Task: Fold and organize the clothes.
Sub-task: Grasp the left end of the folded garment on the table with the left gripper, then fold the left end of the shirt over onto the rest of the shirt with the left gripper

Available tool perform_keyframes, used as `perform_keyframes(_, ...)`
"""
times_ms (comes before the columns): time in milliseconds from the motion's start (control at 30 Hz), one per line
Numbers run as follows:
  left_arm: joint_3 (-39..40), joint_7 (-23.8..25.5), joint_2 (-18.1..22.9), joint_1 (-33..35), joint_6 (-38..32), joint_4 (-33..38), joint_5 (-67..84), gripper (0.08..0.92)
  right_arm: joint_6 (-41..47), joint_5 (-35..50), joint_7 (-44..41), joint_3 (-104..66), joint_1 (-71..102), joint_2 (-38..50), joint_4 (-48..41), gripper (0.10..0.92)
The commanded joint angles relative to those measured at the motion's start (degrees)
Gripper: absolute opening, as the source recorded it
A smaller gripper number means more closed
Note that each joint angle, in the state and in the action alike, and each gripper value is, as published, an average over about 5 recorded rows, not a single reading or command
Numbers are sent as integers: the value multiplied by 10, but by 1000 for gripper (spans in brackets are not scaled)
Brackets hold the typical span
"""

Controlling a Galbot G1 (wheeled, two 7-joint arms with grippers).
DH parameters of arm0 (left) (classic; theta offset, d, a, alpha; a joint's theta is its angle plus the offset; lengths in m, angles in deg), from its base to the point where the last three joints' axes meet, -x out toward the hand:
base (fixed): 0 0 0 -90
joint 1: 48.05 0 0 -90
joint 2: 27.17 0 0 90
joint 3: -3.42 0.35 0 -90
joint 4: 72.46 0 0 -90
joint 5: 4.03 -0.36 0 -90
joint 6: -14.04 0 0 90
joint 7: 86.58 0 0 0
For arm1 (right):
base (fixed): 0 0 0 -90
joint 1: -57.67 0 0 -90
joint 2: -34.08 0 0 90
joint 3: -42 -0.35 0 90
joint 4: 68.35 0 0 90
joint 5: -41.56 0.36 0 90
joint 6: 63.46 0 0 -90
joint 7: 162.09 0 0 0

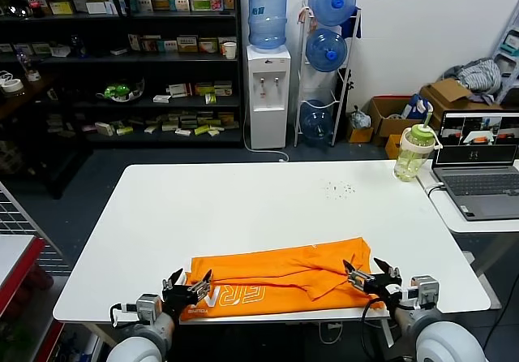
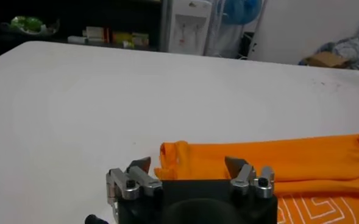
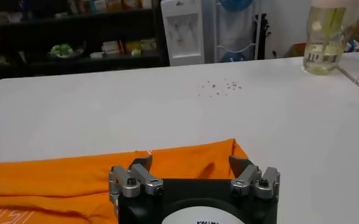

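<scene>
Folded orange T-shirt lies along the white table's near edge; left gripper and right gripper gape wide, holding nothing; overhanging cloth may slip off.

White table: rectangular, rounded corners, top surface plain. One orange T-shirt lies directly on it, folded into a long band along the near edge, white lettering showing at its near left part. A scatter of small dark specks sits on the far right area of the top, well apart from the shirt. A green-lidded bottle stands at the far right corner.
</scene>
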Motion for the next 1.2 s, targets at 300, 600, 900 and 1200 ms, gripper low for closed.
perform_keyframes(300,9,1,10,0,-1,-44,-1,807,-1,2,1,-1,-3,-2,0,823)
perform_keyframes(600,12,2,11,2,-2,-37,-1,574,-4,2,1,0,-2,-5,0,823)
perform_keyframes(900,10,2,12,7,-3,-19,-1,314,-8,3,1,3,-7,-7,0,823)
perform_keyframes(1200,-18,0,-25,13,0,8,-4,114,-13,1,2,2,-17,-13,1,823)
